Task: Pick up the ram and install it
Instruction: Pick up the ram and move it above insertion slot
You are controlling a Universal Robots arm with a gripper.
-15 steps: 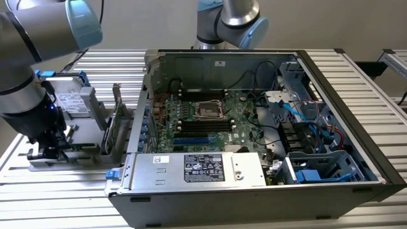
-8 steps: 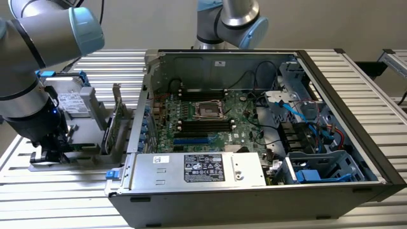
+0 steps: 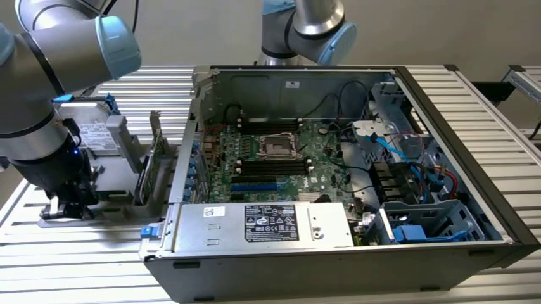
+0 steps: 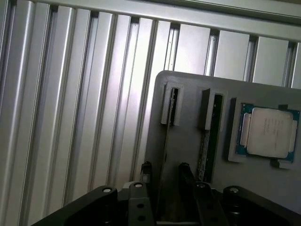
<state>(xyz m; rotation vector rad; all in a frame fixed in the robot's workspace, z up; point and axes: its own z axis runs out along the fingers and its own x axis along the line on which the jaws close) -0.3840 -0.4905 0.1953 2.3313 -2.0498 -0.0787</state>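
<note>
1. Step in hand: the pick-up. The pincer [image 4: 164, 170] hung low over the gray holder [image 4: 188, 141] on the tabletop [image 4: 70, 117], at the exterior view's left of the open PC case [image 3: 473, 158].
2. The ram [image 4: 169, 127] stood on its thin edge in a holder slot, right btwn the two fingers [image 4: 146, 172].
3. The pincer was spread, w/ one finger on each side of the ram and gaps showing. It pinched nothing.
4. Another thin board [image 4: 207, 141] stood in the next slot. The processor chip [image 4: 270, 132] lay past it.
5. My guess: a good grab needs a straight squeeze on the ram's flat sides, w/o bumping that other board.
6. Install not done yet. The motherboard [image 3: 287, 158] waited inside the case.
</note>
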